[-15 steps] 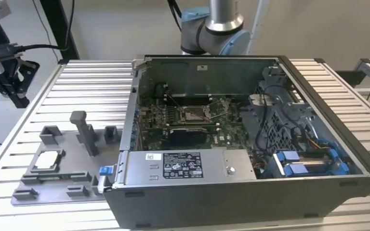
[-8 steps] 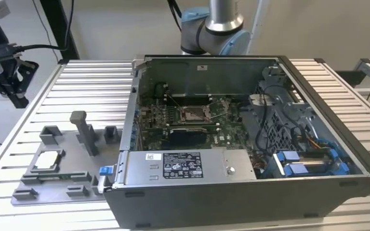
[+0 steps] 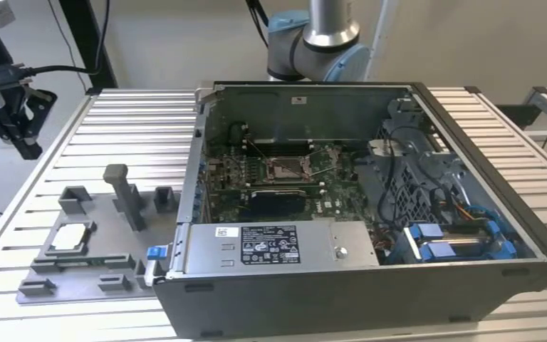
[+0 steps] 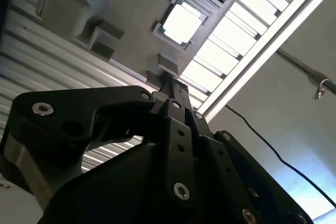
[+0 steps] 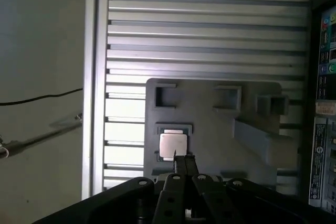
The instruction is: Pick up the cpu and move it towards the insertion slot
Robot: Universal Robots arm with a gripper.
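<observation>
1. Gripper: at the far edge of the exterior view's left, hanging over the rim of the slatted table, well above the tray. In the first wrist view its fingers are drawn together with nothing between them, so the hand is clenched and empty.
2. Grey tray: flat on the table, just beside the computer case, with several upright posts and blocks.
3. The cpu: lying flat in its square pocket on the tray, silvery top up and untouched. In the first wrist view the cpu sits just past the fingertips, which are apart from it and not gripping it.
4. Computer case: lying open on the table, with the green board exposed inside.
5. The insertion slot: a metal-framed socket on the board, with no chip seated in it, well apart from the cpu.
6. Progress, as I judge it: the hand is lined up over the chip, the pick-up is not yet made, and the whole carry to the slot remains.
</observation>
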